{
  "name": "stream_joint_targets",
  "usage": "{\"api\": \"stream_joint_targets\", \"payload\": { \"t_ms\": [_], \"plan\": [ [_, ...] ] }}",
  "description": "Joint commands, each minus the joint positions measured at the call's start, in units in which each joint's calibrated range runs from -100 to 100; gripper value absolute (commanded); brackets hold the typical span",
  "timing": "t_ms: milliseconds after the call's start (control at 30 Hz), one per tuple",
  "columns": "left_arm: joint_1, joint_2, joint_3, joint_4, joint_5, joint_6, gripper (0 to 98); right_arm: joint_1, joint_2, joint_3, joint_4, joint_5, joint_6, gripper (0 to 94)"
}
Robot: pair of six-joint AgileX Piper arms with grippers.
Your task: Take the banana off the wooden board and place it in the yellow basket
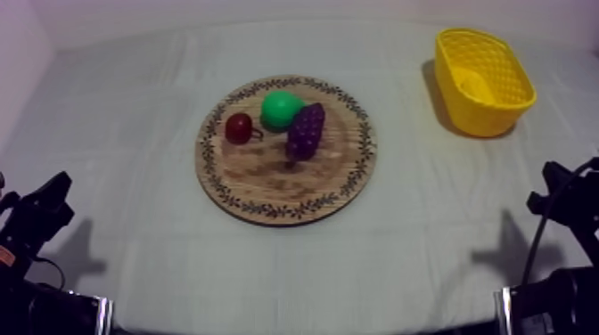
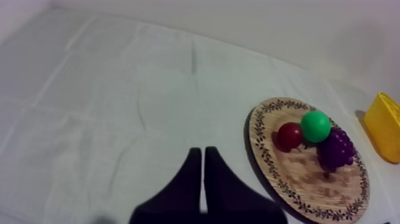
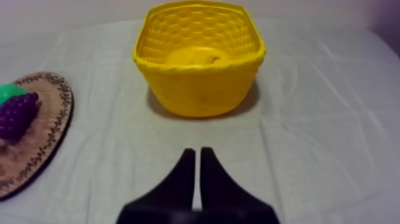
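Note:
The round wooden board (image 1: 267, 183) with a patterned rim lies mid-table and carries a small red fruit (image 1: 238, 127), a green pear (image 1: 281, 109) and a purple bunch of grapes (image 1: 305, 131). At the back right stands the yellow basket (image 1: 499, 111), and the banana (image 3: 193, 57) lies inside it, also visible as a pale yellow shape, the banana (image 1: 472, 86). My left gripper (image 2: 203, 156) is shut, low at the left over bare cloth, well short of the board (image 2: 297, 179). My right gripper (image 3: 197, 156) is shut, hovering over cloth in front of the basket (image 3: 202, 89).
Both arms rest at the near corners, the left arm (image 1: 36, 218) and the right arm (image 1: 566, 200). Grey-white cloth (image 1: 134, 134) covers the table, with wide bare areas left of the board and between board and basket.

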Motion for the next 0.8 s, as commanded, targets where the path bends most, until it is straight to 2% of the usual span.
{"api": "stream_joint_targets", "payload": {
  "t_ms": [0,67,233,333,433,767],
  "plan": [
    [0.00,0.00,-0.03,-0.03,0.01,0.02,0.1,-0.08,-0.31,0.01,0.85,0.73,-3.39,0.4],
    [0.00,0.00,-0.03,-0.03,0.01,0.03,0.1,-0.11,-0.54,0.08,1.19,1.05,-2.07,0.4],
    [0.00,0.00,-0.03,-0.03,0.01,0.02,0.1,0.11,-0.72,0.12,1.45,1.30,6.15,0.4],
    [0.00,0.00,-0.03,-0.03,0.01,0.02,0.1,0.16,-0.74,0.13,1.49,1.33,9.52,0.4],
    [0.00,0.00,-0.03,-0.03,0.01,0.01,0.1,0.18,-0.75,0.13,1.50,1.34,10.36,0.4],
    [0.00,0.00,-0.03,-0.03,0.01,0.00,0.1,0.19,-0.76,0.13,1.50,1.35,9.15,0.4]
  ]
}}
